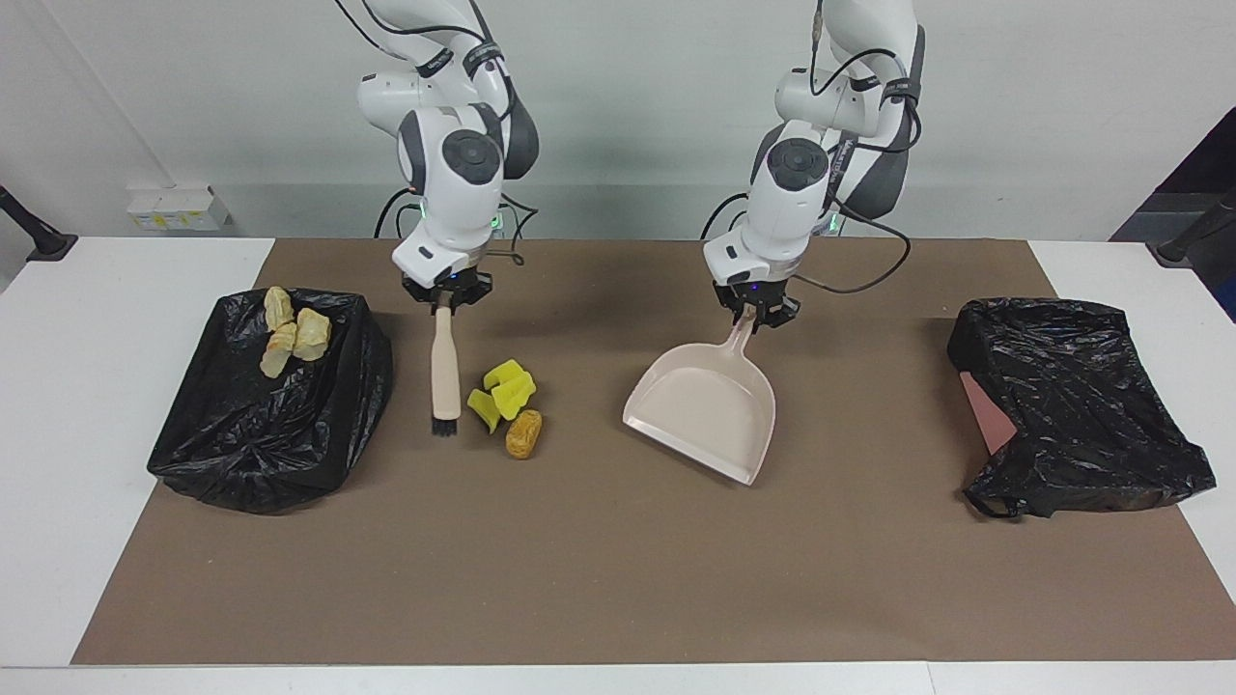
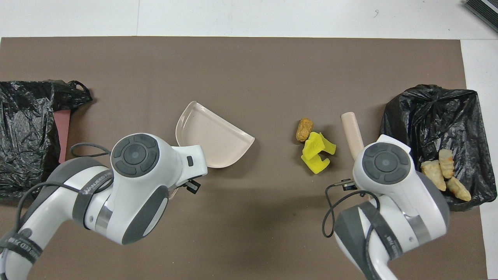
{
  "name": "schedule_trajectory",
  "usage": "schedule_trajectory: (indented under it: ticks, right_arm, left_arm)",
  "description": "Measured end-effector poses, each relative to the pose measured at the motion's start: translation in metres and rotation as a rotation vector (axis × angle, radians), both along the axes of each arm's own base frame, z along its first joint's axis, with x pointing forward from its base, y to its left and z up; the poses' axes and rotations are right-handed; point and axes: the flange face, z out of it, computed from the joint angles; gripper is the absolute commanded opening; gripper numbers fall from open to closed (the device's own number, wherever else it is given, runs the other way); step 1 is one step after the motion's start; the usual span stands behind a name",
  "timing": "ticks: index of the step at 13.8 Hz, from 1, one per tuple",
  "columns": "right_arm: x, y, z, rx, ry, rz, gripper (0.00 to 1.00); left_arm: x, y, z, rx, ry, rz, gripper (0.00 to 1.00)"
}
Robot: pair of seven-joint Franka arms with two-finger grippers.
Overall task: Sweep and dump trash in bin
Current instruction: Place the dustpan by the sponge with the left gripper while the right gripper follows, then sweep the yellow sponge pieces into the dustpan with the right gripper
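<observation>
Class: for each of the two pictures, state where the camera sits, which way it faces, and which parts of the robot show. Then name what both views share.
Facing view: high across the table, looking at the robots; both arms show in part, cut off by the top edge, the left gripper holding the dustpan, the right gripper holding the brush.
Overhead view: above the robots' end, looking steeply down and forward; only wrists and forearms show, entering from the bottom.
Shared: dustpan, brush, yellow sponge pieces, brown roll, both black bags.
</observation>
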Motion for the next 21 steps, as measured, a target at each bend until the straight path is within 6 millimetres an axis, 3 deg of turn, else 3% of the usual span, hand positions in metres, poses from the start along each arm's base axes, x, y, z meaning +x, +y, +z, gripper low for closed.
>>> schedule_trajectory:
  ticks: [1, 3, 7, 12, 18, 20, 21]
  right_arm:
    - [0.003, -0.01, -0.003, 0.002, 0.016, 0.012, 0.0]
    - [0.004, -0.011, -0.016, 0.006, 0.056, 0.049, 0.0]
    - [-0.005, 0.03, -0.049, 0.037, 0.142, 0.153, 0.0]
    - [-0.012, 0.082, -0.059, 0.265, 0.209, 0.167, 0.0]
    - [-0.028, 0.157, -0.048, 0.617, 0.288, 0.139, 0.0]
    - [-0.029, 0.168, -0.035, 0.658, 0.275, 0.139, 0.0]
    - [-0.026, 0.164, -0.025, 0.663, 0.261, 0.136, 0.0]
  left_arm:
    - [-0.013, -0.002, -0.002, 0.003, 0.007, -0.032, 0.0]
    - [-0.035, -0.009, -0.006, 0.006, 0.02, -0.13, 0.0]
    - [-0.063, -0.03, -0.014, 0.019, 0.061, -0.297, 0.0]
    - [-0.044, -0.035, -0.029, 0.018, 0.094, -0.384, 0.0]
    - [-0.036, -0.039, -0.031, -0.009, 0.063, -0.496, 0.0]
    - [-0.034, -0.041, -0.033, -0.024, 0.038, -0.535, 0.0]
    - [-0.032, -0.041, -0.036, -0.031, 0.024, -0.543, 0.0]
